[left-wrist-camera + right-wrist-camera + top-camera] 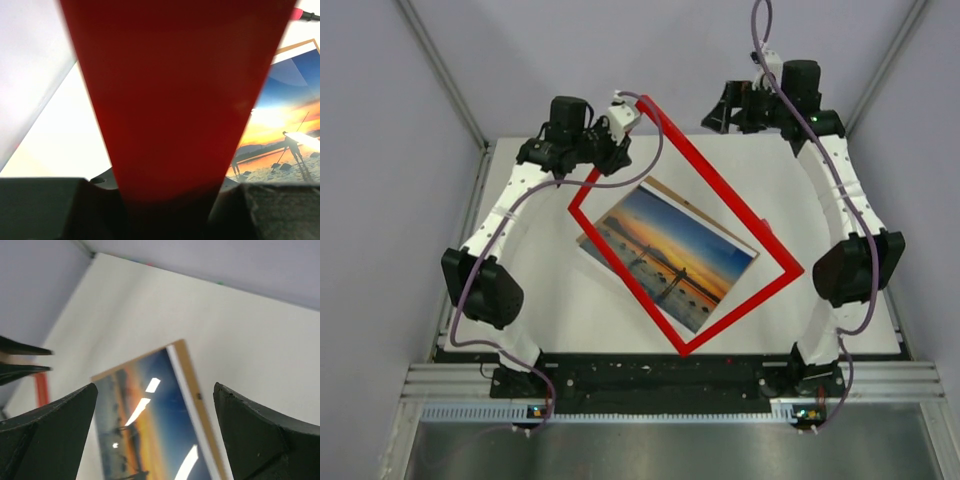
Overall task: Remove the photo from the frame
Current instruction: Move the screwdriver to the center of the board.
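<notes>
No writing, label, brand, number or sign can be read anywhere, neither on the photo (670,256) nor on the frame (725,188).

- The white table (545,300) carries a small stack near its middle, turned askew to the table's edges.
- A brown backing board (190,375) lies flat on the table, and only a thin strip of it shows along one long side.
- The photo (670,255) rests face up on that board, covering the rest of it.
</notes>
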Robot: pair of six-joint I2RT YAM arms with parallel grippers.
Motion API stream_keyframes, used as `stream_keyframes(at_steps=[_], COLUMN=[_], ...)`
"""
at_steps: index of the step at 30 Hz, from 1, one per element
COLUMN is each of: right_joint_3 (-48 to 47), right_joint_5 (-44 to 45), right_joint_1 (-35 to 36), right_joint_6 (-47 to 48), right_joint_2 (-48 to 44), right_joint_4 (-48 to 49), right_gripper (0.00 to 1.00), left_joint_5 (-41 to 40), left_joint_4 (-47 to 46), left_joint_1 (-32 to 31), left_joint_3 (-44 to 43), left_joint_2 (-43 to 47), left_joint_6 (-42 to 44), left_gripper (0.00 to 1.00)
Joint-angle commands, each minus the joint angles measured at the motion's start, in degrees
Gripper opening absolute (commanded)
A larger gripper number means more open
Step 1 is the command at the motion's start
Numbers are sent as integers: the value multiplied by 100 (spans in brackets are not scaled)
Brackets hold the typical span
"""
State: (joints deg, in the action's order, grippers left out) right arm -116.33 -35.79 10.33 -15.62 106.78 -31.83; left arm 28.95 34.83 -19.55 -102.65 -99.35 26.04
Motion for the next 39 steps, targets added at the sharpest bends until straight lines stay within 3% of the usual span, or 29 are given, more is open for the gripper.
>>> stream_keyframes(at_steps=[1, 4, 6, 10, 15, 23, 39], right_joint_3=[671, 1856, 2298, 2239, 2229, 2932, 3495], right_joint_5=[2652, 4164, 3609, 3176, 3263, 3561, 3605], right_joint_1=[31, -39, -250, -277, -286, -277, -558], right_joint_6=[2061, 2036, 2351, 2914, 3257, 3364, 3065], right_joint_2=[-1008, -1737, -1924, -1855, -1626, -713, 35], right_joint_4=[-150, 912, 1092, 303, -375, -657, -701], right_gripper=[99, 99, 99, 99, 98, 86, 65], left_joint_5=[-46, -485, -732, -1241, -1655, -1849, -1718], left_joint_4=[-108, 67, 260, 848, 1798, 1649, 2361], left_joint_1=[-40, -31, -31, -5, 249, 961, 2859], left_joint_3=[70, 79, 79, -61, -922, -633, -808], left_joint_2=[460, 487, 487, 426, 57, 399, -295], left_joint_6=[-275, -100, 67, 480, 472, 235, -407], left_gripper=[0, 0, 0, 0, 0, 0, 0])
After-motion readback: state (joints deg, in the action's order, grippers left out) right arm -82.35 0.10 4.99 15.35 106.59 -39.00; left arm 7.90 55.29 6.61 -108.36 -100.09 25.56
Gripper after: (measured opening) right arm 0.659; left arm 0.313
